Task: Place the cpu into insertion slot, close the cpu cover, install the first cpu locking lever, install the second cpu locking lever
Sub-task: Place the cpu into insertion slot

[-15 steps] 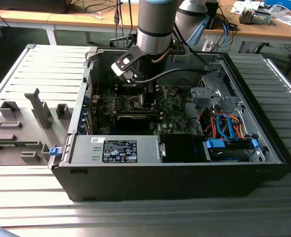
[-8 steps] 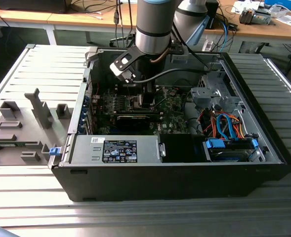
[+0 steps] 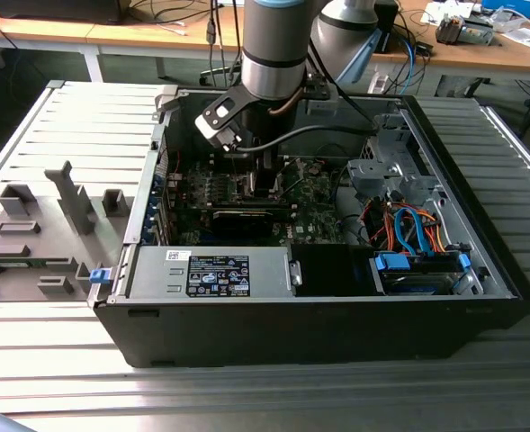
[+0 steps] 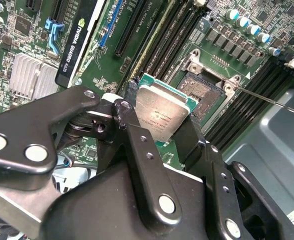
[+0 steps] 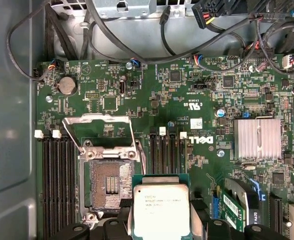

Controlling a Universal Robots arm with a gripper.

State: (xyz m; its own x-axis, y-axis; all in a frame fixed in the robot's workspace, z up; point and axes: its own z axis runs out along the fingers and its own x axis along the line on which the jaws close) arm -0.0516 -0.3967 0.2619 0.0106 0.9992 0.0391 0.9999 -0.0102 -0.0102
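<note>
My gripper (image 4: 160,131) is shut on the cpu (image 4: 161,111), a small square chip with a silver top and a green edge, gripped by two opposite sides between the black fingers (image 4: 133,131). The chip hangs just beside the insertion slot (image 4: 202,91), not over it. In the first wrist view the cpu (image 5: 160,210) sits right next to the open dark insertion slot (image 5: 110,185), and the cpu cover (image 5: 100,131) stands flipped open at the slot's far side. A thin locking lever (image 4: 266,98) sticks out free. In the exterior view the gripper (image 3: 263,178) is down inside the computer case.
Long memory slots (image 5: 57,185) flank the socket on both sides. A black graphics card (image 4: 79,37) and a finned heatsink (image 5: 256,140) lie nearby. The open case (image 3: 507,288) walls in the board, with a power supply (image 3: 211,270) and blue and orange cables (image 3: 408,229). Grey fixtures (image 3: 31,234) stand outside.
</note>
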